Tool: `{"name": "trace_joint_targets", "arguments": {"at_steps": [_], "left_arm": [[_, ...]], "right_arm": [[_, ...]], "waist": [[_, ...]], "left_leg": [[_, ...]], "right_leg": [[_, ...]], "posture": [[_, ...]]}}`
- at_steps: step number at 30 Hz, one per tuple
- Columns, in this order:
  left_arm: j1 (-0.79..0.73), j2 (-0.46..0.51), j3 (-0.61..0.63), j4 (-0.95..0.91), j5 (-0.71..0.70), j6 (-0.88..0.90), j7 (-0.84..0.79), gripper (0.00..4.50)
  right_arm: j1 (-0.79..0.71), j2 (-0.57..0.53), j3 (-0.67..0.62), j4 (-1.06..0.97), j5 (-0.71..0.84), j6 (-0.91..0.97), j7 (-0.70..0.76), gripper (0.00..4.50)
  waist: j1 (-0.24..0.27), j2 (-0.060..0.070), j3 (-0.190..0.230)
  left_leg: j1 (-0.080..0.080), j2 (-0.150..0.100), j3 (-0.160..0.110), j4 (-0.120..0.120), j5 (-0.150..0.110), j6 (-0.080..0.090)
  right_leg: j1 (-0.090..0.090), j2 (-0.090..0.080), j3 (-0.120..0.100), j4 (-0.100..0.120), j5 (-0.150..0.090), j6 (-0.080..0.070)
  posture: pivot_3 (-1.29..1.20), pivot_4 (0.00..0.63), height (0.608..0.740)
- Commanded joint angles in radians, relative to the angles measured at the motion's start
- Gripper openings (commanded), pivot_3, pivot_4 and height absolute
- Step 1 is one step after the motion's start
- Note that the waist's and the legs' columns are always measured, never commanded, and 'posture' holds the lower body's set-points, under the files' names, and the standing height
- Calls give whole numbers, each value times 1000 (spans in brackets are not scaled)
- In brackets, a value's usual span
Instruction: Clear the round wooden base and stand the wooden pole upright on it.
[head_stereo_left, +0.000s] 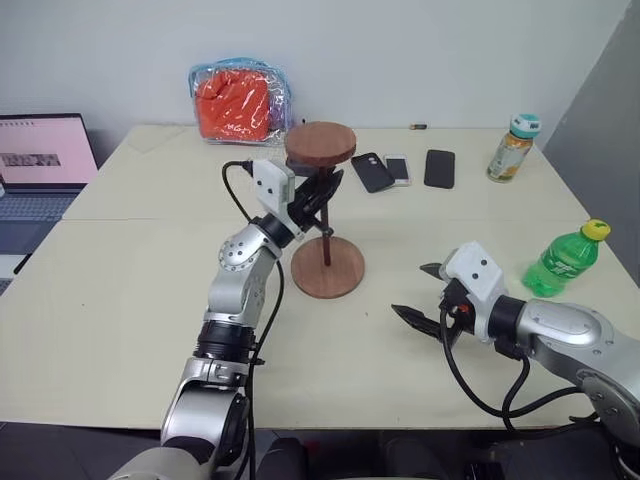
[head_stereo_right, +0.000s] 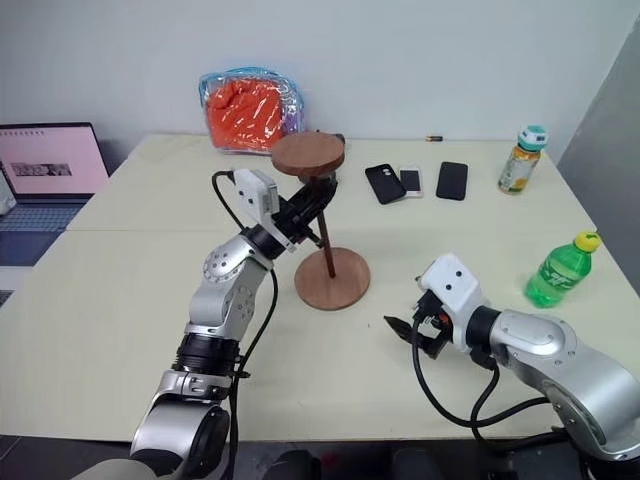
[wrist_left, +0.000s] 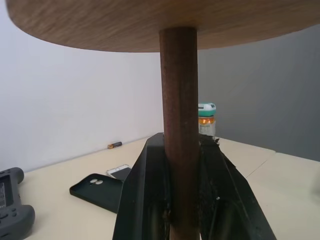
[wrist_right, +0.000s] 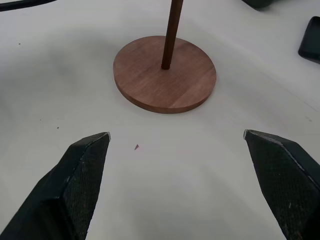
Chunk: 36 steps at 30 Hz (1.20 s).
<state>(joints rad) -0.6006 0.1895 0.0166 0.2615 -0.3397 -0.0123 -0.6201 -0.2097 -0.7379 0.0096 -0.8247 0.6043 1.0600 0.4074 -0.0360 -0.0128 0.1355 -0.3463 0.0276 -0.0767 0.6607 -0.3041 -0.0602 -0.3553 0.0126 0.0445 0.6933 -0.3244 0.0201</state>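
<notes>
The round wooden base (head_stereo_left: 328, 270) lies flat on the table's middle with nothing else on it. The wooden pole (head_stereo_left: 326, 245) rises from the base's centre, leaning slightly, with its smaller disc (head_stereo_left: 320, 142) at the top. My left gripper (head_stereo_left: 318, 200) is shut on the pole just under that disc; in the left wrist view the pole (wrist_left: 178, 100) runs up between the two black fingers. My right gripper (head_stereo_left: 410, 290) hovers open to the right of the base, nearer the table's front edge, holding nothing. In the right wrist view the base (wrist_right: 165, 80) lies ahead of the spread fingers.
Three phones (head_stereo_left: 400, 170) lie behind the base. An orange-drink bottle (head_stereo_left: 513, 148) stands at the back right and a green bottle (head_stereo_left: 565, 258) near the right edge. An orange bag (head_stereo_left: 240, 102) sits at the back, with a laptop (head_stereo_left: 40, 160) at the far left.
</notes>
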Motion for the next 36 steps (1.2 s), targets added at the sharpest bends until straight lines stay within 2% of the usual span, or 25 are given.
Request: {"name": "trace_joint_targets", "arguments": {"at_steps": [1, 9, 20, 22, 23, 26, 27, 29, 31, 35, 36], "left_arm": [[107, 52, -12, 73, 74, 56, 25, 279], [119, 67, -65, 58, 98, 92, 48, 279], [91, 76, -57, 42, 78, 90, 62, 279], [86, 85, -58, 32, 83, 83, 58, 983], [84, 92, -64, 26, 85, 75, 43, 1051], [88, 107, -85, -4, 92, 57, -10, 1673], [89, 108, -87, -8, 95, 53, -18, 1858], [92, 112, -97, -22, 97, 50, -48, 2224], [96, 116, -107, -34, 100, 46, -74, 2643], [99, 122, -128, -60, 120, 22, -114, 3452], [98, 122, -129, -63, 120, 24, -120, 3452]], "right_arm": [[-21, -1, -27, -36, 2, 0, -8, 4500], [-21, -1, -30, -33, 2, 0, -6, 4500], [-21, -1, -25, -26, -8, -23, 4, 4500], [-22, -2, -23, -24, -10, -27, 6, 4500], [-21, -3, -23, -24, -11, -28, 6, 4500], [-15, -8, -29, -26, -10, -30, 10, 4500], [-13, -9, -31, -27, -10, -30, 11, 4500], [-6, -13, -35, -29, -9, -31, 13, 4500], [-1, -16, -38, -29, -10, -33, 15, 4500], [7, -19, -41, -31, -11, -37, 16, 4500], [8, -20, -41, -31, -11, -38, 17, 4500]], "waist": [[-2, 3, -3], [-3, 5, -5], [-3, 5, -4], [-3, 5, -4], [-4, 6, -3], [-7, 5, 8], [-1, 4, 10], [10, 2, 11], [23, 2, 11], [35, 1, 11], [36, 1, 12]], "left_leg": [[3, 1, -1, -1, 0, 0], [3, 1, -2, -1, 0, 0], [2, 1, -3, -3, 0, 0], [2, 1, -2, -4, 0, 0], [2, 1, -3, -4, 0, 0], [1, 1, -1, -8, 0, 0], [-4, 1, -2, -7, 0, -1], [-26, 2, -4, 0, 3, -6], [-37, 1, -4, 1, 3, -7], [-40, 0, -3, 1, 3, -6], [-40, -1, -3, 1, 3, -6]], "right_leg": [[4, 1, 0, -4, -1, 1], [6, 1, 1, -6, -3, 4], [6, 1, 1, -11, -3, 5], [6, 1, 1, -11, -3, 5], [6, 1, 1, -11, -3, 5], [0, 1, 1, -12, -3, 5], [-4, 1, 1, -12, -3, 4], [-22, 1, -3, -9, 1, -1], [-31, -2, -4, -10, 1, -1], [-32, -7, -3, -13, 1, -1], [-32, -9, -4, -13, 1, -1]], "posture": [[0, 150, 740], [0, 150, 740], [0, 150, 740], [0, 150, 740], [0, 150, 740], [0, 150, 740], [0, 150, 740], [0, 150, 740], [0, 150, 740], [0, 150, 740], [0, 150, 740]]}}
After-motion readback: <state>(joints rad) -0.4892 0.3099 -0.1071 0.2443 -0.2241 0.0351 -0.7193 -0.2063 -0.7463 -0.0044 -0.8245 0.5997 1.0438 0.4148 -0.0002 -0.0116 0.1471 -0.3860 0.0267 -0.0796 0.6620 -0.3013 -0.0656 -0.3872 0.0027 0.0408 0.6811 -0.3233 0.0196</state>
